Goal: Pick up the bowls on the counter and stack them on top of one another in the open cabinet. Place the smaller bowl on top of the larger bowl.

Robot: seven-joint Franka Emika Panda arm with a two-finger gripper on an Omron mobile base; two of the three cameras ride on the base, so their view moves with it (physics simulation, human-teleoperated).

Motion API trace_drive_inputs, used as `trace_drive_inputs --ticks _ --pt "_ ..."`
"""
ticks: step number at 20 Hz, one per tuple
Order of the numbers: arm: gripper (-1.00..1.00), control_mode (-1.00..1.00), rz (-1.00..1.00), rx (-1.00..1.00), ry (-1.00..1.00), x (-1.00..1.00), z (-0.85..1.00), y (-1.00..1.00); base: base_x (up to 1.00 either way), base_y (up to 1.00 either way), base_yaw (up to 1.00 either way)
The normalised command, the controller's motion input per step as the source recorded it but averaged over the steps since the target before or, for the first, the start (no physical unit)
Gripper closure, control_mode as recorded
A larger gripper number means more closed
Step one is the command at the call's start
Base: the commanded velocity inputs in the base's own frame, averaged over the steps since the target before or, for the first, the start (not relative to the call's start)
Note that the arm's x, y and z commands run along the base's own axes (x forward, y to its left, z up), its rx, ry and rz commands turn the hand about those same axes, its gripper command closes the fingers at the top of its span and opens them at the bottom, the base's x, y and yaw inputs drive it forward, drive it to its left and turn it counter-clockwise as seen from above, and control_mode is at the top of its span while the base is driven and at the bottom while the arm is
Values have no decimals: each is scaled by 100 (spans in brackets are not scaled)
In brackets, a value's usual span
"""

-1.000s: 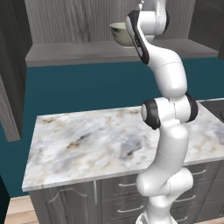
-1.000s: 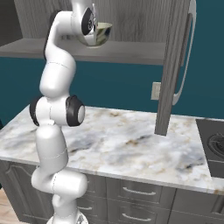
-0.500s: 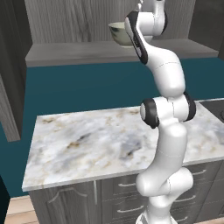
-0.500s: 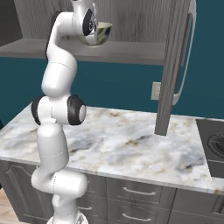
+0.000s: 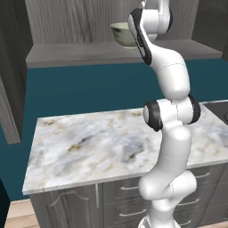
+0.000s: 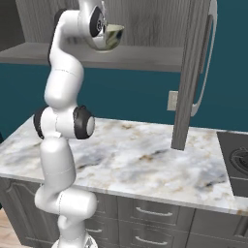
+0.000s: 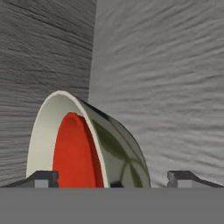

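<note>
The larger bowl (image 5: 121,34), grey-olive outside and cream inside, rests on the shelf board of the open cabinet (image 5: 80,52), right beside my raised wrist. It shows again as the larger bowl (image 6: 114,37) from the other side. In the hand view the larger bowl (image 7: 114,146) is close up, with the smaller bowl (image 7: 74,151), bright red, nested inside it. My gripper (image 7: 113,179) is open. Its fingertips (image 7: 43,177) stand wide apart on either side of the bowls' rim, and I see no contact with it.
The cabinet's open door (image 6: 191,72) hangs to the right over the marble counter (image 5: 98,147). A stove edge (image 6: 235,160) lies at the far right. Grey drawer fronts (image 6: 160,213) sit below the counter.
</note>
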Motion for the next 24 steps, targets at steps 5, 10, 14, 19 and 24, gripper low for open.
trace_drive_inputs --ticks 5,10,14,19,24 --pt "-100 -100 0 0 -6 -52 1 0 0 0 0" --pt "-100 -100 0 0 -9 -68 -6 0 0 0 0" --pt "-100 -100 0 0 -5 -90 -32 -3 0 0 0" --pt "-100 -100 0 0 -3 -100 -27 -6 0 0 0" --pt "-100 -100 0 0 -2 -100 -31 -6 0 0 0"
